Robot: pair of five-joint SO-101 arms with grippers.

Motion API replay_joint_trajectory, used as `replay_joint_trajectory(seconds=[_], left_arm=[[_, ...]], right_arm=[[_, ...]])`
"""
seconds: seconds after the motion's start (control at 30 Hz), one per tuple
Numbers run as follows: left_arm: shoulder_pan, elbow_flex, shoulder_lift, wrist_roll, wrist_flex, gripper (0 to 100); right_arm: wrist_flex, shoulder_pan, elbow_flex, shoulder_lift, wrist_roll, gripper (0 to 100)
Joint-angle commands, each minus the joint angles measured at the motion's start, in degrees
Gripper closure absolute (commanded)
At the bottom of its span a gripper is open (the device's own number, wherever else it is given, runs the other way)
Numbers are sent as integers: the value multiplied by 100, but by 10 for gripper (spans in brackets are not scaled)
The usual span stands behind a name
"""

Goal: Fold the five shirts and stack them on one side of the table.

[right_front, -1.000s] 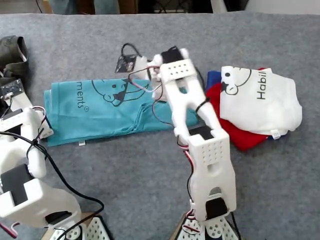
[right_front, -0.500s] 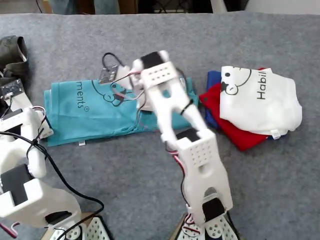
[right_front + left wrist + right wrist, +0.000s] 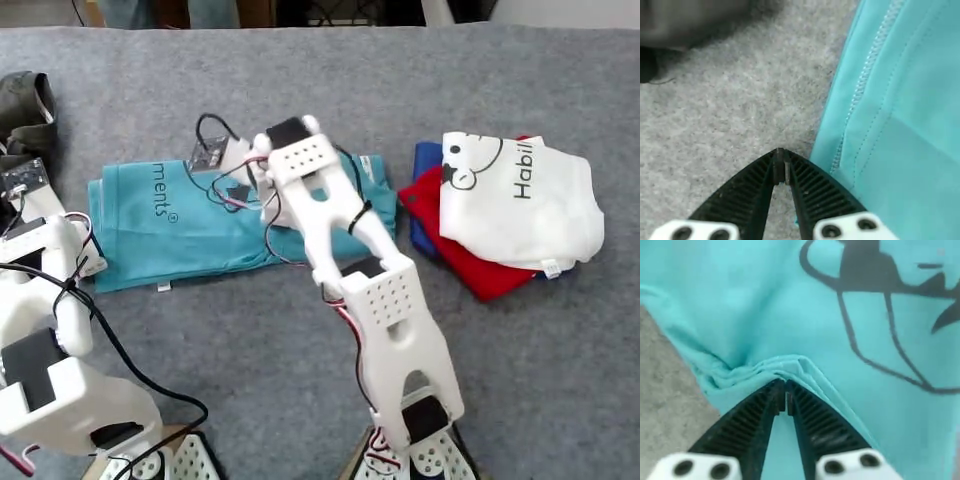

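Since 1.0 s ago your right gripper (image 3: 785, 390) has travelled left over the teal shirt (image 3: 170, 230), clamped on a bunched fold. Left gripper (image 3: 780, 165), tips together, sits over grey felt (image 3: 250, 330) just beside the hem. White shirt (image 3: 520, 200) tops the red shirt (image 3: 470, 265) at the table's right; open felt lies in front.

From my remote station I saw a tabletop (image 3: 200, 60) covered edge to edge in a grey, felt-like carpet with a coarse, fuzzy nap, and the light lay soft and even across it, throwing only faint shadows. Behind its far edge ran a narrow strip of the room: a piece of brown wooden furniture (image 3: 255, 12) toward the left, a dark recess (image 3: 350, 12) beside it, then a white upright (image 3: 435, 10) and a pale, brightly lit surface (image 3: 560, 10) in the far right corner.
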Motion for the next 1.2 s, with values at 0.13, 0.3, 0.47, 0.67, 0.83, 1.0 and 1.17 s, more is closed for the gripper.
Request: replay_joint_trajectory(seconds=[0.13, 0.3, 0.47, 0.67, 0.83, 1.0, 1.17], left_arm=[[251, -66, -290, 18, 185, 967], [259, -831, -554, 35, 1301, 967], [382, -1789, -1178, 44, 2066, 946], [418, -2545, -695, 35, 2251, 798], [391, -3609, 642, 18, 2787, 786], [268, -5138, 2215, 53, 3789, 770], [171, -6413, 3525, 35, 4255, 766]], right_arm=[[1187, 580, -1543, -796, -70, 977], [1152, 607, -919, -2062, -413, 977], [1143, 545, 646, -3196, -334, 977], [1143, 466, 2185, -4338, -352, 977], [853, 299, 3284, -5244, -343, 977], [475, 325, 4233, -5701, -369, 977], [334, 325, 4567, -5886, -378, 977]])
